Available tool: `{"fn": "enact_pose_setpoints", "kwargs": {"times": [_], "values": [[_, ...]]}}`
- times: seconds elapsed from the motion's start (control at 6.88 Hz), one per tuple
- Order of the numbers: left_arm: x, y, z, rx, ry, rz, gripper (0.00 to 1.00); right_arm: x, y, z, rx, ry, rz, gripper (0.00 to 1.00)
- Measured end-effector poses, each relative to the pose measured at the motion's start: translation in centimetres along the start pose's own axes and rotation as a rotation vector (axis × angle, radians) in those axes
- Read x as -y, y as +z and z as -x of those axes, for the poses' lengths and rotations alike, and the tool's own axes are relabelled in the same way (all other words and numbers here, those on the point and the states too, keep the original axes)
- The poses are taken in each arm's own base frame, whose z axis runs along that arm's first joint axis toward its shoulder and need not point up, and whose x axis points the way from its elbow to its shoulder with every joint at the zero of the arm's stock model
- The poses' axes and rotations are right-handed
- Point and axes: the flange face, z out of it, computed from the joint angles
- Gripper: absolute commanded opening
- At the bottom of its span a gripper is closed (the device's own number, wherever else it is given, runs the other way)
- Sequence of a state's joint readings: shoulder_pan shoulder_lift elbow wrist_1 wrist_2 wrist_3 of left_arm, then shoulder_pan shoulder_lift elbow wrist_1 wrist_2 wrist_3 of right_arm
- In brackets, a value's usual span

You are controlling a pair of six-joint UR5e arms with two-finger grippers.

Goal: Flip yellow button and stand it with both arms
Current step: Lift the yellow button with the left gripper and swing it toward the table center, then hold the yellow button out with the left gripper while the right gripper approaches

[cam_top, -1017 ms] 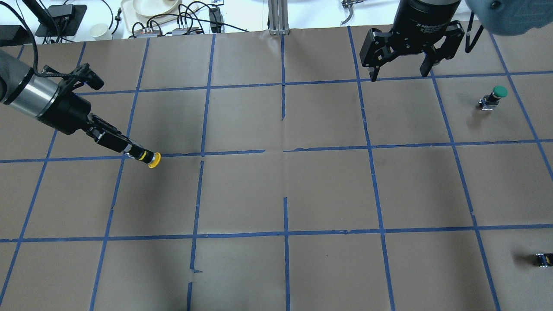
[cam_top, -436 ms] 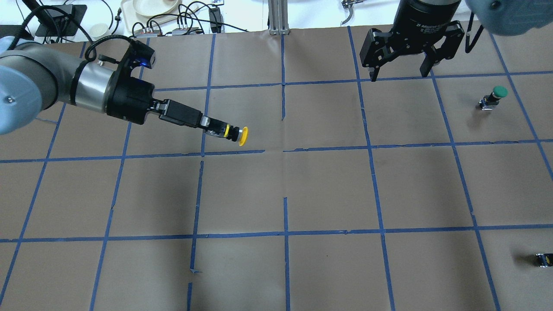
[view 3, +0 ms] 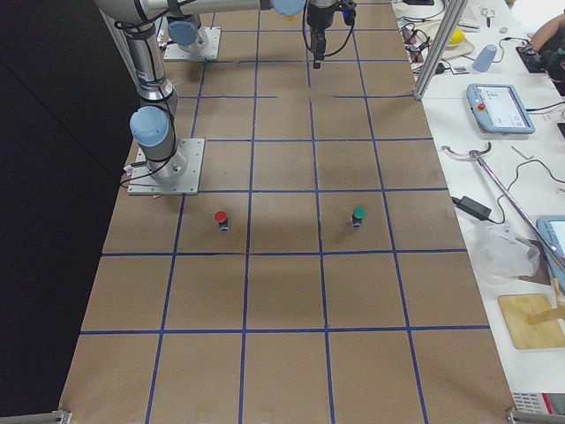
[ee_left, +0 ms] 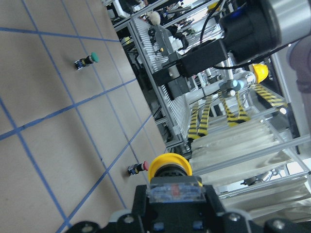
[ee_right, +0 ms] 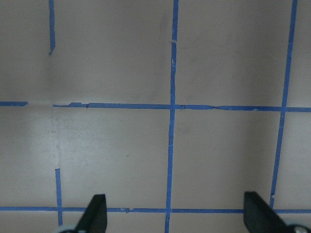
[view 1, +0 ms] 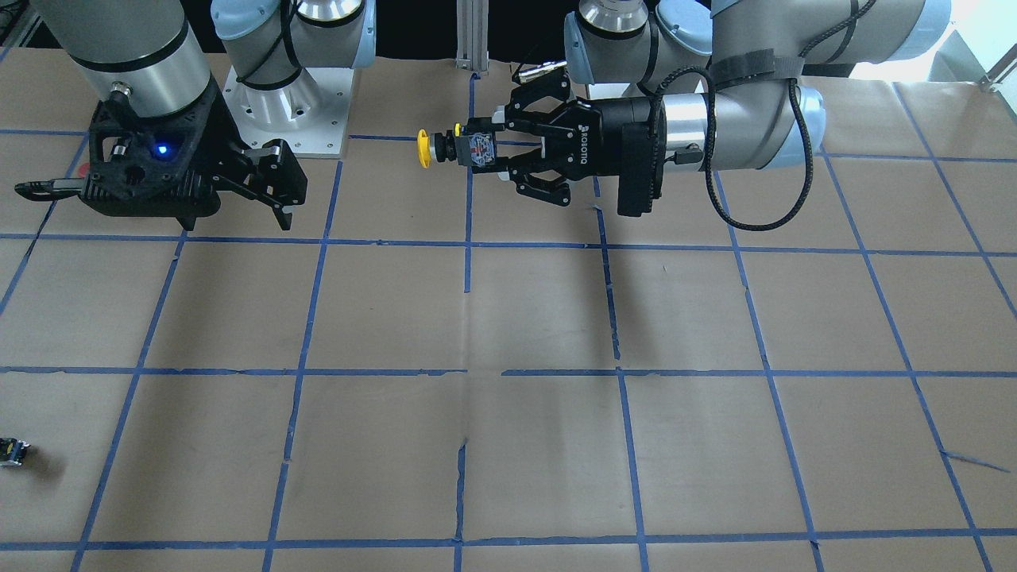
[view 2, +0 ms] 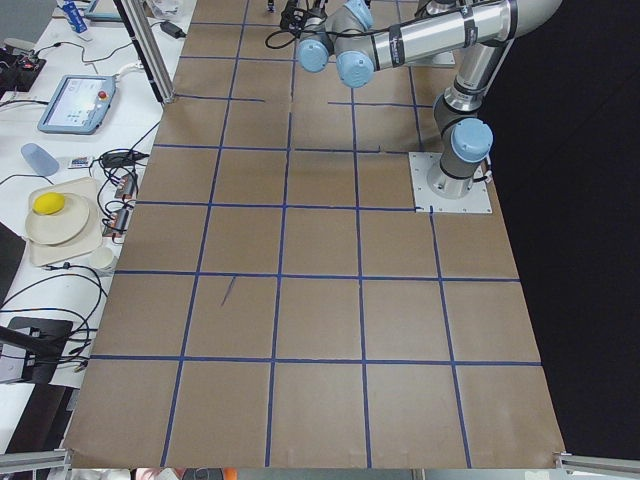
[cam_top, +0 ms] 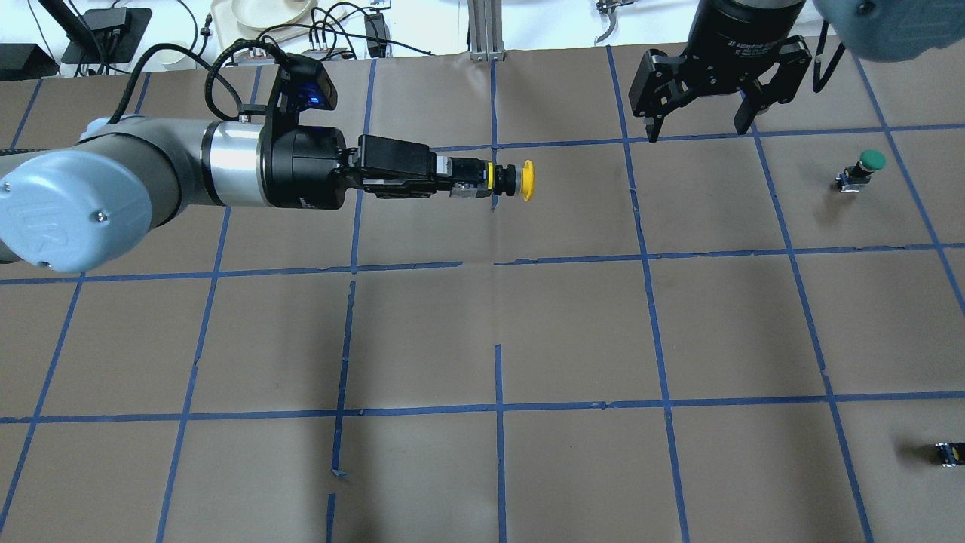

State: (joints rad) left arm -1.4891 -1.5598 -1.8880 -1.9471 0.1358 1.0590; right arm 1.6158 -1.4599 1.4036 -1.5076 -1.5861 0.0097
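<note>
My left gripper [cam_top: 469, 181] is shut on the grey base of the yellow button [cam_top: 520, 181] and holds it sideways in the air over the far middle of the table. The yellow cap points toward my right arm. In the front-facing view the left gripper [view 1: 481, 149] shows at centre top with the button [view 1: 429, 148] sticking out to the view's left. The left wrist view shows the button [ee_left: 169, 169] between the jaws. My right gripper [cam_top: 697, 130] hangs open and empty at the far right, pointing down at bare paper [ee_right: 177, 216].
A green-capped button [cam_top: 863, 167] stands at the right. A red-capped button [view 3: 221, 217] stands near the right arm's base. Its dark body shows at the near right edge. Blue tape lines grid the brown paper.
My left arm has carried the yellow button up and to the right, from the left of the table to its far middle, and turned it level. The right arm has not moved.
</note>
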Motion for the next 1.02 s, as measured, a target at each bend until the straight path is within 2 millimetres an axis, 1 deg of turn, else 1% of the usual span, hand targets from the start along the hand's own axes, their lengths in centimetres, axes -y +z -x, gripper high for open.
{"fn": "enact_pose_setpoints", "kwargs": {"times": [0.15, 0.29, 0.58, 0.87, 1.02], "values": [[-1.04, 0.28, -0.13, -0.030, -0.016, -0.046, 0.21, -0.01, -0.01, -0.01, 0.000, 0.000, 0.000, 1.00], [-1.53, 0.49, -0.13, -0.064, -0.032, -0.101, 0.21, -0.01, -0.02, -0.03, 0.000, 0.000, 0.000, 1.00], [-1.60, 0.67, 0.49, -0.103, -0.065, -0.165, 0.21, -0.01, -0.01, -0.06, 0.000, 0.000, 0.001, 1.00], [-1.76, 0.75, 0.49, -0.112, -0.097, -0.176, 0.20, -0.03, -0.08, -0.32, 0.001, 0.006, 0.004, 1.00], [-2.01, 0.83, 0.56, -0.113, -0.129, -0.175, 0.20, -0.22, -0.58, -0.37, 0.010, 0.010, -0.005, 1.00]]}}
